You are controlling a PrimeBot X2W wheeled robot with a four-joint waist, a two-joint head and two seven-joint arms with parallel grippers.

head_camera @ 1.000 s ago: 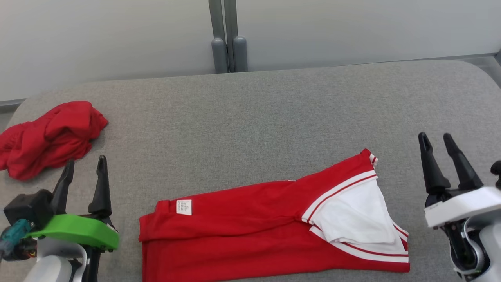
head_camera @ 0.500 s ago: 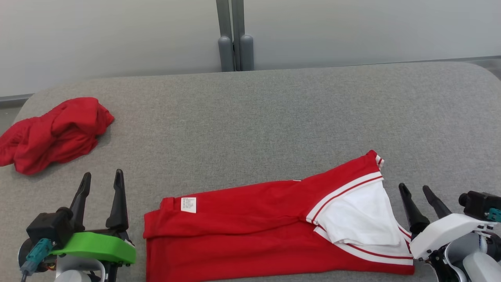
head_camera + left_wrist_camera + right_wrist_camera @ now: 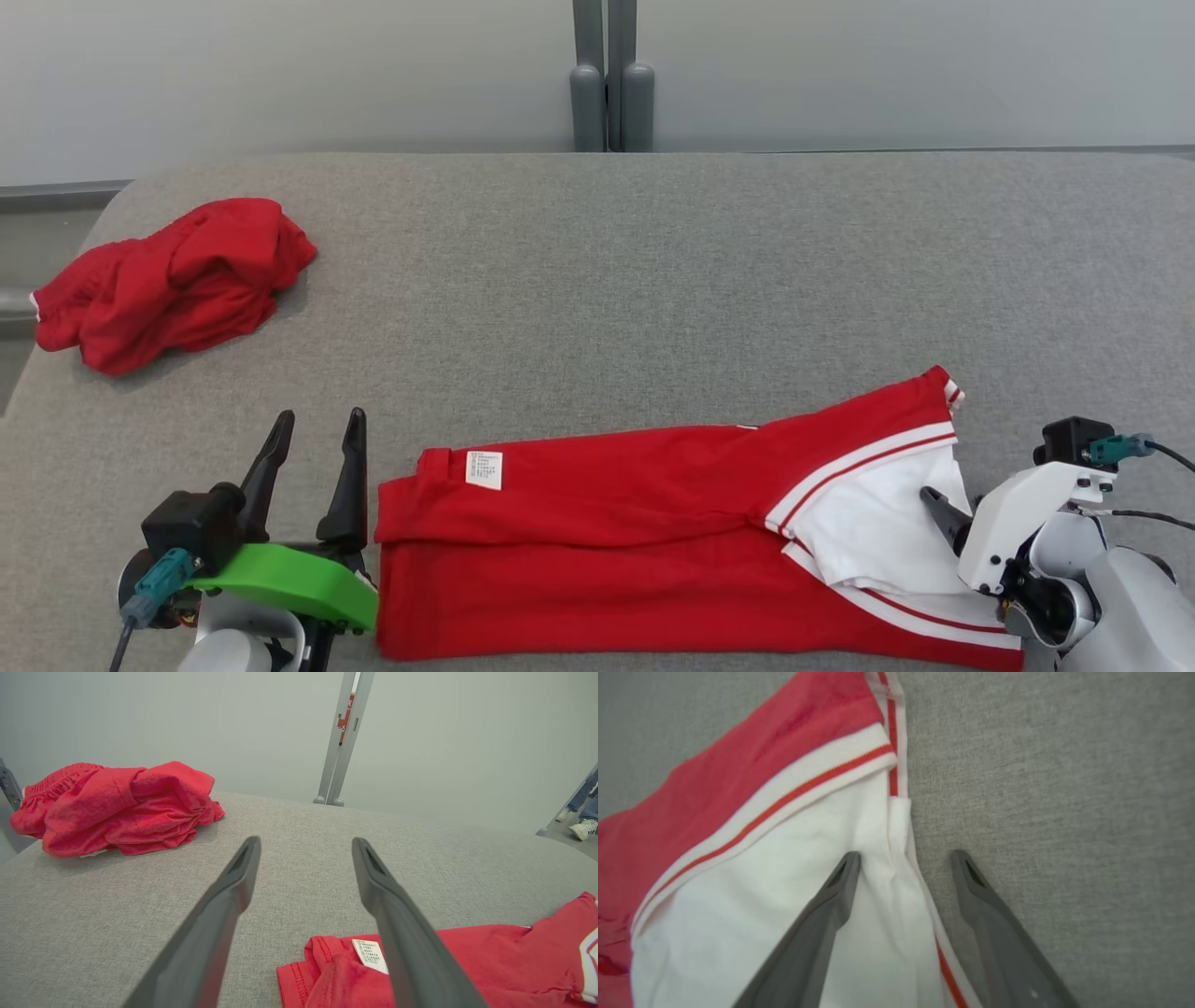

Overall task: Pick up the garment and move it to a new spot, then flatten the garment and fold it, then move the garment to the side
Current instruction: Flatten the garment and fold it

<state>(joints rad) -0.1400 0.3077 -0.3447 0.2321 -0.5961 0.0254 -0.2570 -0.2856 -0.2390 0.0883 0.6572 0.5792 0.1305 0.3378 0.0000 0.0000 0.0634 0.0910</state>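
The garment (image 3: 635, 523) is red with a white panel and white-and-red stripes at its right end. It lies folded lengthwise along the near edge of the grey table (image 3: 653, 280), with a small white label near its left end. My left gripper (image 3: 319, 415) stands open just left of the garment's left edge and holds nothing. The left wrist view shows that gripper (image 3: 306, 841) above bare table, with the garment's labelled corner (image 3: 355, 966) under its right finger. My right gripper (image 3: 904, 855) is open and straddles the white panel's (image 3: 784, 896) right hem, one finger over the cloth and one over the table.
A crumpled heap of red cloth (image 3: 177, 280) lies at the table's far left corner. A grey post (image 3: 611, 75) stands against the pale wall behind the table. A person's shoes (image 3: 579, 826) show on the floor far to the right.
The head camera has shifted, sliding the scene right. My right gripper has come down from beside the garment onto the white panel's edge. My left gripper has closed in on the garment's left edge.
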